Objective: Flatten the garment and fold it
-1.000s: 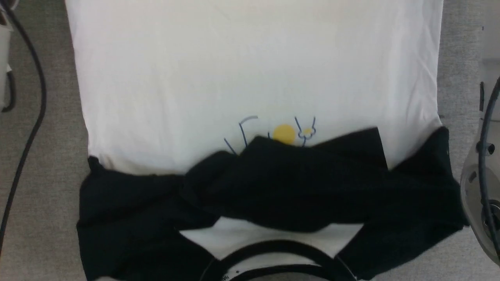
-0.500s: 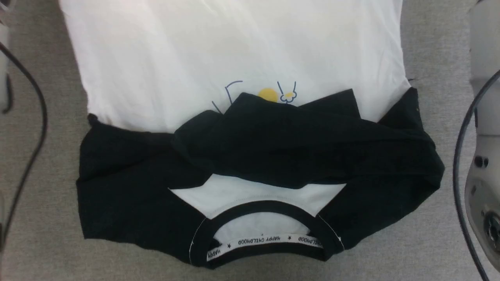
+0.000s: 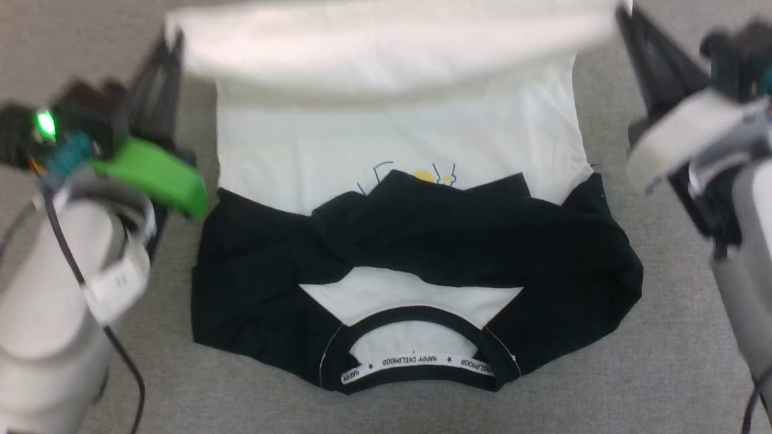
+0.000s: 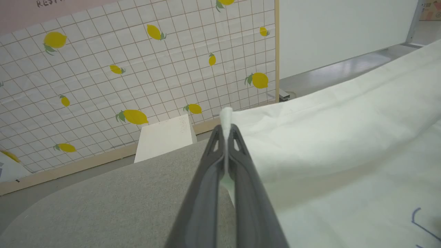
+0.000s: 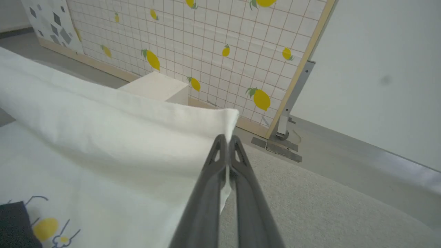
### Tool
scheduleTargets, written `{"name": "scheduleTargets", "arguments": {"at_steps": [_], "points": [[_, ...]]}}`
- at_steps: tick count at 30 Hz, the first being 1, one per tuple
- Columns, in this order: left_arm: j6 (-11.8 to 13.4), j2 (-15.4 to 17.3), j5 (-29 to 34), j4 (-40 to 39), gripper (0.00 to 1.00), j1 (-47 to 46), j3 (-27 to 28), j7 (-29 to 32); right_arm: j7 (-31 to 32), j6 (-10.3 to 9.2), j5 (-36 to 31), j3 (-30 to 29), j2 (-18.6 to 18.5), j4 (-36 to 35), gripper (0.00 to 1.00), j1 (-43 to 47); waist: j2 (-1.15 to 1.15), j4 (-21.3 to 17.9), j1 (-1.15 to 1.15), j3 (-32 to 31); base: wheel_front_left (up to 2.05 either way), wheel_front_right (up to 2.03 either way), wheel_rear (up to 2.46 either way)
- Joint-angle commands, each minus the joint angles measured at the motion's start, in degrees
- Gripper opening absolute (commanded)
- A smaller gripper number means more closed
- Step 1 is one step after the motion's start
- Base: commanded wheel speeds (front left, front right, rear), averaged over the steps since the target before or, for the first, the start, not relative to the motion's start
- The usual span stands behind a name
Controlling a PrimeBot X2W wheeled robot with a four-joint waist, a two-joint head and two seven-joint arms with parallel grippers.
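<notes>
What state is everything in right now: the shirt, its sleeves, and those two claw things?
garment: face up on the grey surface, partly folded.
hem: lifted off the surface, pinched at both corners.
black sleeves: folded inward across the chest, partly covering the yellow graphic.
left gripper: shut on the hem's left corner.
right gripper: shut on the hem's right corner.
green light: lit.

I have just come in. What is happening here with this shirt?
The robot is folding a T-shirt that lies on a gray surface. Its left gripper and right gripper are each shut on a corner of the white hem, holding it up above the shirt's body. The black sleeves are already folded in across the chest, near the collar.
</notes>
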Motion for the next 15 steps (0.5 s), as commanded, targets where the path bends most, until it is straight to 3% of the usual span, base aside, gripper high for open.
{"name": "scheduleTargets", "arguments": {"at_steps": [1, 8, 15], "points": [[0.6, 0.7, -1.1, -1.6, 0.00, 3.3, -0.3, 0.3, -0.1, -0.11, 0.9, -0.1, -0.7, -2.2, 0.00, 3.2, 0.00, 2.4, 0.01, -6.4, 0.00, 0.00, 0.00], [3.4, 1.4, -5.1, -10.5, 0.00, 22.2, -3.0, 1.8, 6.1, -0.11, 3.9, -3.1, -3.4, -13.7, 0.00, 24.3, 0.00, 4.1, 0.01, -10.9, 0.00, 0.00, 0.00], [2.8, 2.2, -7.7, -10.9, 0.00, 31.3, -5.7, 2.9, 12.3, -0.11, 4.8, -7.7, -3.0, -18.8, 0.00, 36.4, 0.00, 4.3, 0.01, -12.6, 0.00, 0.00, 0.00]]}}
